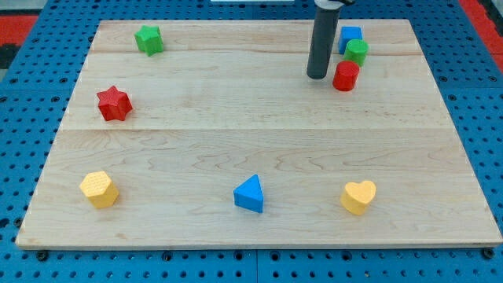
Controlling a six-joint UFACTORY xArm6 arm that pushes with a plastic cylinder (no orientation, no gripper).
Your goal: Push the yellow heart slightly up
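The yellow heart [359, 196] lies on the wooden board [196, 141] near the view's bottom right. My tip [317, 76] rests on the board near the view's top, well above the heart and a little to its left. The tip stands just left of a red cylinder [346, 75], close to it but apart.
A green block [357, 51] and a blue block [350, 37] sit just above the red cylinder. A green star [148, 39] is at top left, a red star [114, 103] at left, a yellow hexagon [99, 189] at bottom left, a blue triangle [250, 193] at bottom centre.
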